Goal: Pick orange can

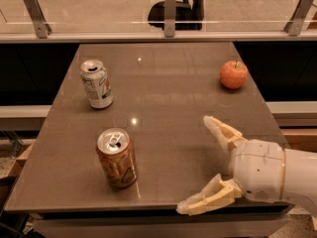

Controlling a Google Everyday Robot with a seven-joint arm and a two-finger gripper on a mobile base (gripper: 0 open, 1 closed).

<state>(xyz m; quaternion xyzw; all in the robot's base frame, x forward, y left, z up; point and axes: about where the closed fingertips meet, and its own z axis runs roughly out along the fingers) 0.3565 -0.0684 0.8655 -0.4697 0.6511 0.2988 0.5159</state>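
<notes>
The orange can (117,157) stands upright on the brown table (163,78) near its front left, with orange-brown sides and a silver pull-tab top. My gripper (198,163) is at the front right, low over the table, open and empty, its two cream fingers (222,131) spread wide and pointing left toward the can. A clear gap of table lies between the fingertips and the can.
A white and green can (97,83) stands upright at the left middle of the table. An orange-red apple (233,74) sits at the far right. A glass railing with metal posts (170,14) runs behind the table.
</notes>
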